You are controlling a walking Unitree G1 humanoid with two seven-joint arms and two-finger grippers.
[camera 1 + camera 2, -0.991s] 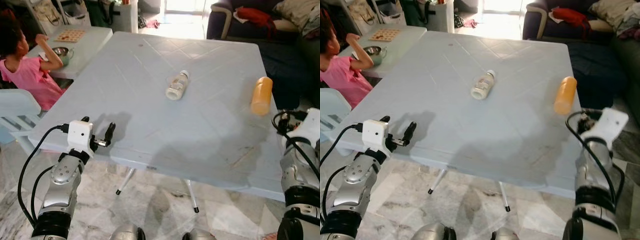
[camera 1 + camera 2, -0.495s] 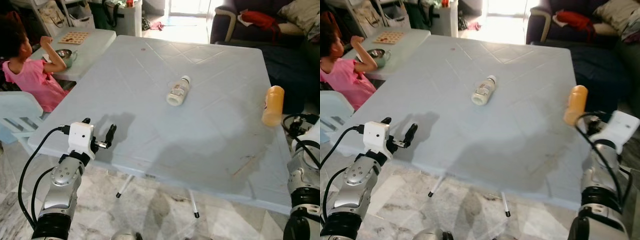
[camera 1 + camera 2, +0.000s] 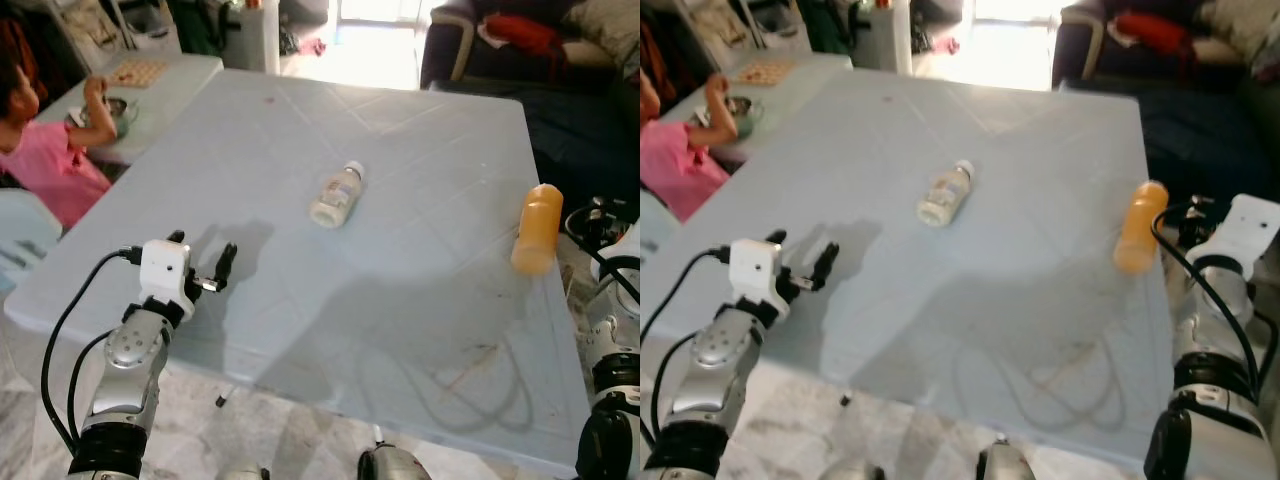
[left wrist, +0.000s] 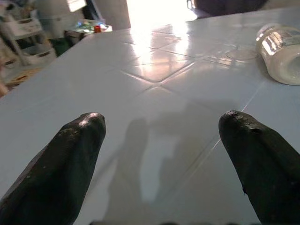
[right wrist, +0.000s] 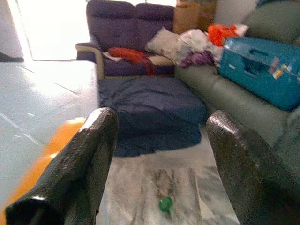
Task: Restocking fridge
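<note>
The camera has closed on the surface (image 3: 420, 300), so the clear bottle (image 3: 336, 195) lies at frame centre and the orange bottle (image 3: 536, 229) at right, both ungrasped, with left gripper (image 4: 161, 154) and right gripper (image 5: 159, 154) jaws released.

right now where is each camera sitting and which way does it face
Left eye: head, looking down at the table; both arms show.
Right eye: same scene; shares white bottle and orange bottle.
Left wrist: along the open left end effector toward the white bottle.
Right wrist: along the open right end effector, past the orange bottle toward a sofa.
</note>
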